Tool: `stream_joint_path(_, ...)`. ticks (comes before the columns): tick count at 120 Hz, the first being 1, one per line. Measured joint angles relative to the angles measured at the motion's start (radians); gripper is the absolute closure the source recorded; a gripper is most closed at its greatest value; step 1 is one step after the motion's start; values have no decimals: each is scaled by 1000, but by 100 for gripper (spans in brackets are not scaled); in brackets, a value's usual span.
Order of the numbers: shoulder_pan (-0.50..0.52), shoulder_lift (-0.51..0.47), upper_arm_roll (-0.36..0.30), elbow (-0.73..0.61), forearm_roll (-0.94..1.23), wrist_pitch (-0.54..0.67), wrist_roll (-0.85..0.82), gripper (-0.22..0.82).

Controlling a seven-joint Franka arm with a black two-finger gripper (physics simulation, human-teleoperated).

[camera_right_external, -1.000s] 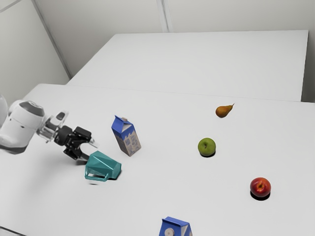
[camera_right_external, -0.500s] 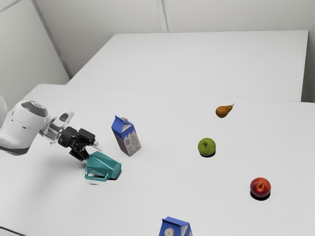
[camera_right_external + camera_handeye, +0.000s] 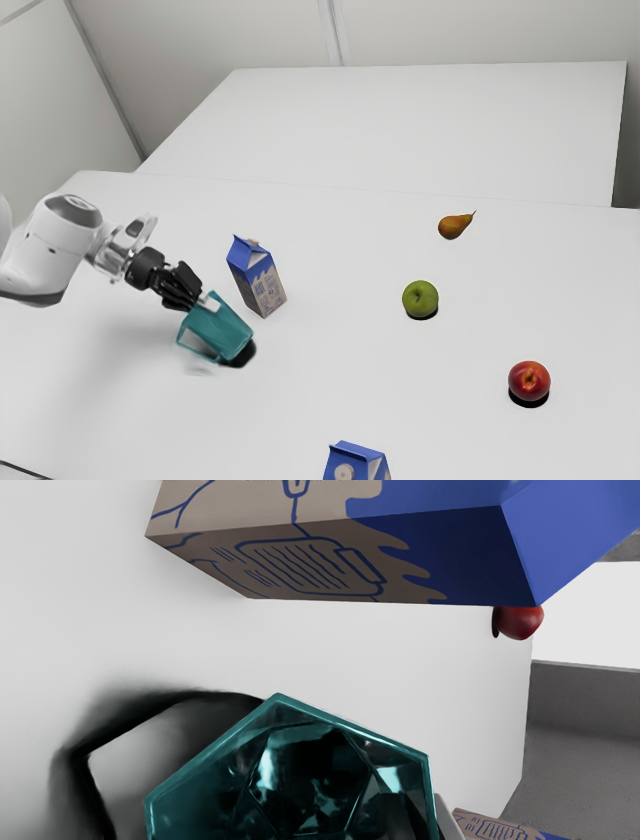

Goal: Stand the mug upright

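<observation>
Gripping: one pincer (image 3: 205, 300), mine, black, two-fingered, closed on the mug (image 3: 220, 330) near its mouth, a wall of the mug between the fingers.

Clock directions are those of the exterior view, twelve at its top, taken from the mug.

Item: mug, teal, faceted, tilted, not upright. Mouth toward between ten and eleven o'clock, raised; base toward between four and five, low over a dark shadow. Whether the base touches the table (image 3: 430, 400), I cannot tell. Handle (image 3: 196, 351) at eight. In the wrist view the mouth is turned to my camera, its inside glossy and dark.

Item: arm (image 3: 45, 250), white, reaching in from between ten and eleven o'clock to my pincer.

Item: carton, blue and grey-brown (image 3: 262, 280), at one o'clock, near the mug and apart from it, standing.

Item: pear, brown (image 3: 452, 227), at two, well apart.

Item: apple, green (image 3: 420, 298), at three, well apart.

Item: red fruit (image 3: 529, 380), just past three, the farthest out of the lot.

Item: second carton, blue-topped (image 3: 360, 462), between four and five, well apart, cut by the frame's edge. Lower part out of sight there.
</observation>
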Motion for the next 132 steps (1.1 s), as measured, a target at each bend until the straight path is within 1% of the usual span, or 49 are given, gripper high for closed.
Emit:
stream_joint_path(16,-2,-37,-10,1,10,-7,5,75)
stream_joint_path(26,4,-79,-40,12,46,-4,-4,75)
stream_joint_path(38,0,-105,-79,42,165,27,-35,76)
stream_joint_path(48,-14,-112,-102,56,275,71,-64,75)
stream_joint_path(65,0,-137,-179,67,464,170,-122,76)
stream_joint_path(79,-3,-180,-223,62,561,241,-170,76)
stream_joint_path(93,-14,-195,-259,53,629,317,-219,77)
stream_joint_path(108,-16,-201,-272,15,662,394,-272,78)
stream_joint_path(132,-7,-201,-274,-36,680,475,-339,78)
